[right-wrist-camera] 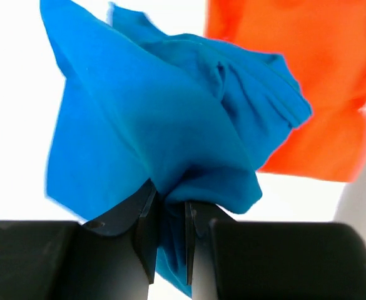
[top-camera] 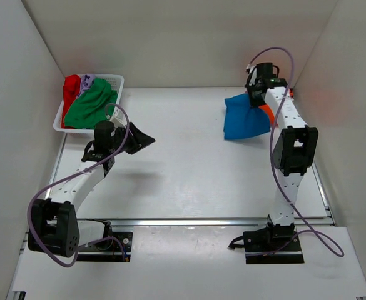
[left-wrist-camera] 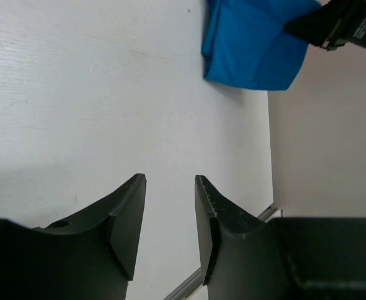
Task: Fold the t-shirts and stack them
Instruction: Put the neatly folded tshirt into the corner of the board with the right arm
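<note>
Pinching a bunch of the blue t-shirt (right-wrist-camera: 157, 125), the R gripper (right-wrist-camera: 169, 215) is clamping its fingers on the cloth at the far R side of the table (top-camera: 183, 169), w/ the orange t-shirt (right-wrist-camera: 295, 81) lying just beside it. L gripper (left-wrist-camera: 170, 187) is hovering over the table near the white basket (top-camera: 119, 81), jaws apart, nothing btwn them. Green t-shirt (top-camera: 90, 105), red t-shirt (top-camera: 71, 87) & lilac t-shirt (top-camera: 86, 81) are sitting heaped in that basket.

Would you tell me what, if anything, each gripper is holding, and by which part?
The right gripper pinches the blue t-shirt by a bunched fold of cloth; which part of the shirt cannot be told. The left gripper holds nothing, jaws apart.
</note>
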